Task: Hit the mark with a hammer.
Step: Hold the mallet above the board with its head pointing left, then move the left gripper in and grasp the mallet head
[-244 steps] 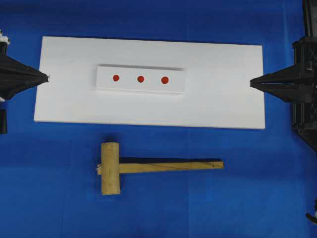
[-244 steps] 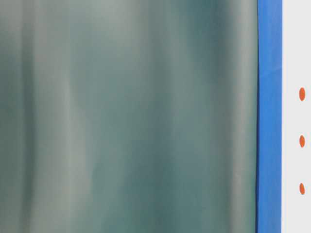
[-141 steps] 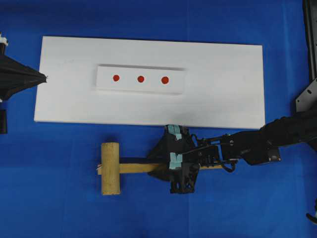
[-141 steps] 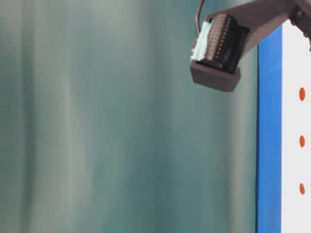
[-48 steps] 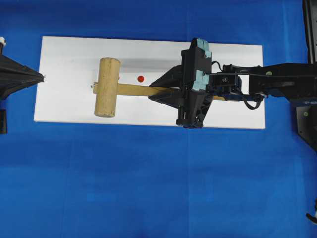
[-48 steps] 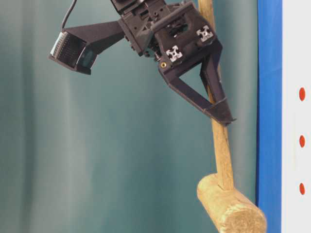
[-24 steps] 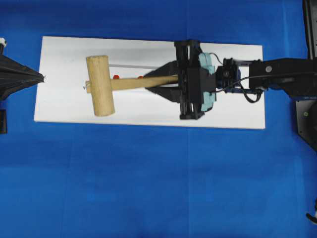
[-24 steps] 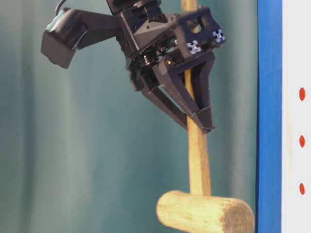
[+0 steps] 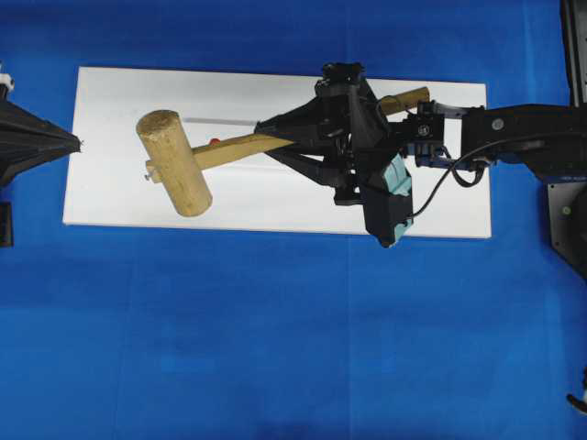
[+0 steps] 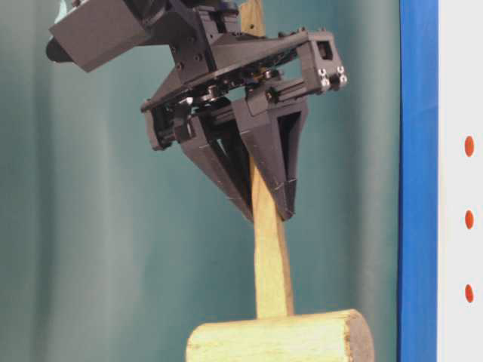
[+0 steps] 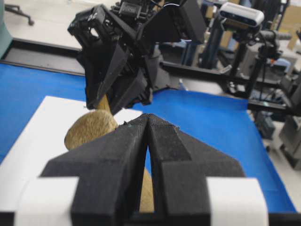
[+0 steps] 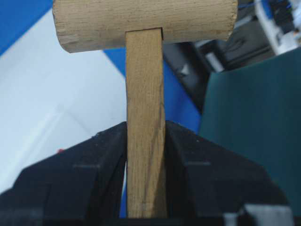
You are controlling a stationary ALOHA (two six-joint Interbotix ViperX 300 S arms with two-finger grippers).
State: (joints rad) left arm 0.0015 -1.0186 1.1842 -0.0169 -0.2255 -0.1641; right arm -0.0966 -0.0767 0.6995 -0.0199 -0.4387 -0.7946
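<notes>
The mark itself is not clearly in view: in the overhead picture a single red dot [image 9: 215, 141] peeks out just above the handle, close to the head, and it may be the left outer dot rather than the middle one. The white block that carries the row is almost wholly covered by the hammer [image 9: 197, 154] and the gripper, lying on the white board [image 9: 110, 197] roughly under the handle's front half. In the table-level view three dots [image 10: 469, 219] show in a row at the picture's right edge, clear of the tool.

The hammer is held off the board. Its long axis runs nearly along the board, tilted a little, with the head at the left end and the butt of the handle poking out behind the wrist at upper right. The head sits left of the visible dot, so by my reading the strike needs the head drawn back toward the right before it comes down (or it lands left of the row).

The right gripper [image 9: 275, 137] pinches the flat handle about mid-length, a jaw pressed on each narrow side, as its wrist view shows plainly. The left gripper [image 9: 81, 142] rests at the board's left edge, jaws pressed together on nothing, well apart from the head and pointing at it. The right arm is the one placed to act.
</notes>
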